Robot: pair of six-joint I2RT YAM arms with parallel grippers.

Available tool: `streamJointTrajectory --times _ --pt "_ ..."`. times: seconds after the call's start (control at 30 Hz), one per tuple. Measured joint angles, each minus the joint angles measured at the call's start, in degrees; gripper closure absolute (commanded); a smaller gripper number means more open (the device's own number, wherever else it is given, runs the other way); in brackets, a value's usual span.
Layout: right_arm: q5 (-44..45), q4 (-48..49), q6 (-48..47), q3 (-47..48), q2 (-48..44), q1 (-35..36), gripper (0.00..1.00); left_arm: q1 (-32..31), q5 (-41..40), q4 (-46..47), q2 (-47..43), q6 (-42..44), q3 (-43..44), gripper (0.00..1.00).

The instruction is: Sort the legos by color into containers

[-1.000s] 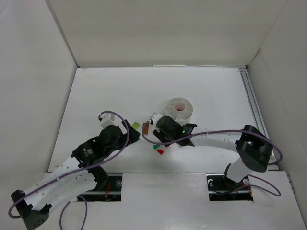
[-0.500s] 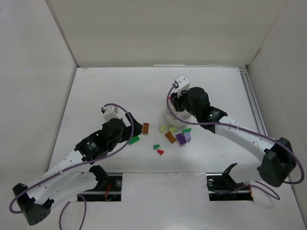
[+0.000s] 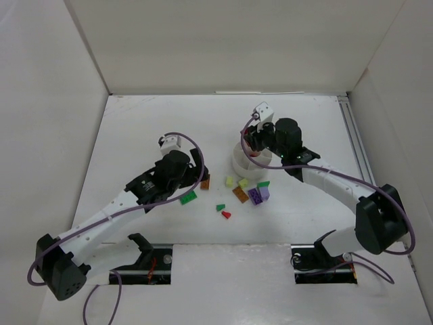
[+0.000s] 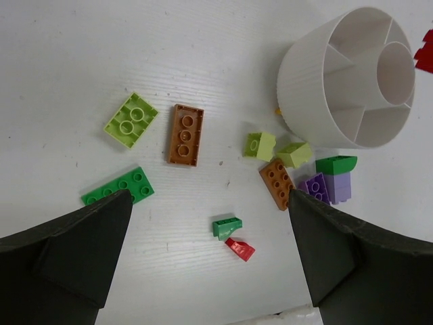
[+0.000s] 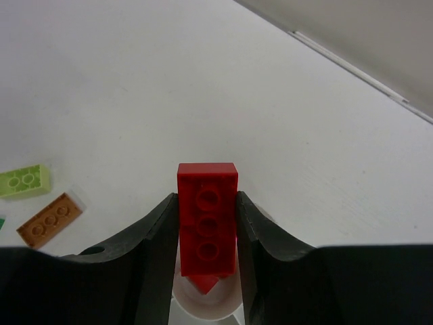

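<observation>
Hovering over the tub (image 4: 304, 88), right pincer (image 5: 207, 203) pinching a red brick (image 5: 207, 223), left pincer (image 4: 210, 196) spread, I'd next drop it in red's section.

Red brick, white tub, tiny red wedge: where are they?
red brick (image 5: 207, 220), right wrist view, studded face.
white tub (image 4: 301, 95), left wrist view, ribbed outer wall.
red wedge (image 4: 239, 249), left wrist view, its middle.

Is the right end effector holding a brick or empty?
Holding: the right end effector is clamped on a red brick, over the tub.
</observation>
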Motion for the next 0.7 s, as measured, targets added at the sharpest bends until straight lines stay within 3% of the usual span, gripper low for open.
streamJointTrajectory --times 0.37,0.7 --pt "-4.2 2.7 0.6 -5.7 1.5 -1.4 0.65 2.6 5.0 2.5 0.8 2.1 0.0 0.00" --pt "-5.2 4.8 0.9 -7.7 1.5 -2.1 0.36 2.8 7.0 3.0 1.6 2.1 0.0 0.00"
